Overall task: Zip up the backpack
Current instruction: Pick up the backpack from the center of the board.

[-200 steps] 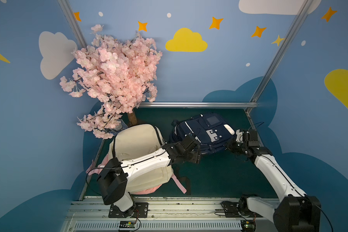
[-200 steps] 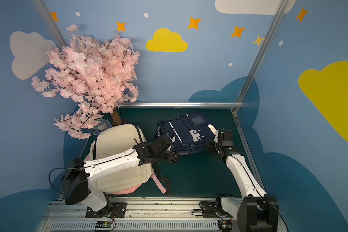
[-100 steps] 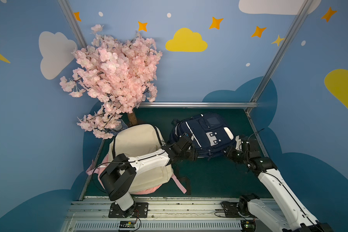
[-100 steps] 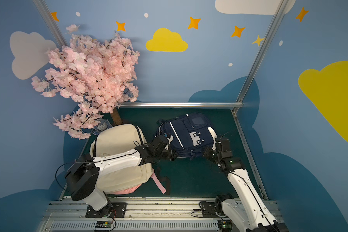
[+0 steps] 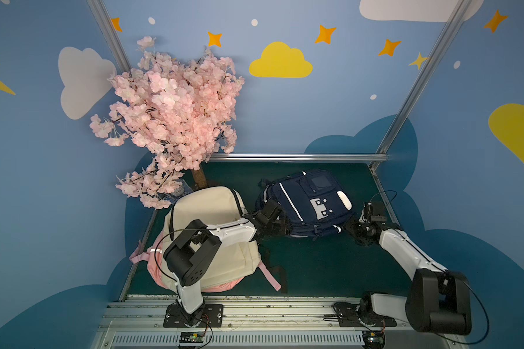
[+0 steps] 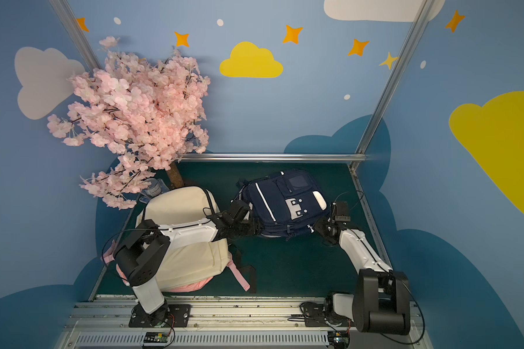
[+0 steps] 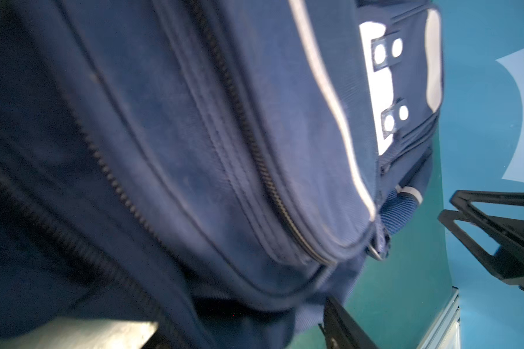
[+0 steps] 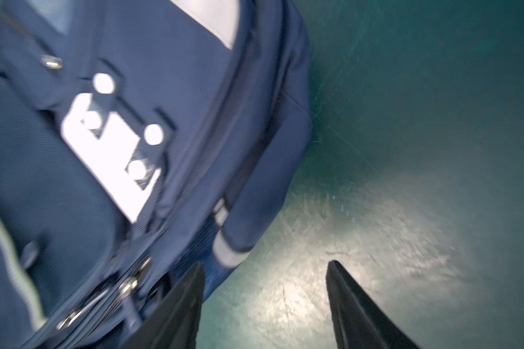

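- Now the right gripper (image 8: 263,266) stands with its jaws well apart, and only bare green mat (image 8: 405,151) lies between them. One second earlier it is shut at the navy backpack (image 5: 306,202).
- It sits on the navy backpack's side farthest from the cream backpack (image 5: 212,235), one finger just beside the bag's corner.
- The left gripper (image 5: 283,226) works between the cream backpack and the navy backpack. Its jaws stand apart with navy fabric between them; whether they press it cannot be told.
- The navy backpack lies flat on the mat just beside the cream backpack, its place nearly unchanged.
- The zipper (image 7: 254,145) reads closed up to its slider (image 7: 377,250).
- Judgement: the release marks the end of a pull stroke. The metal pulls (image 8: 128,284) remain near the right gripper, should a re-grip be needed.
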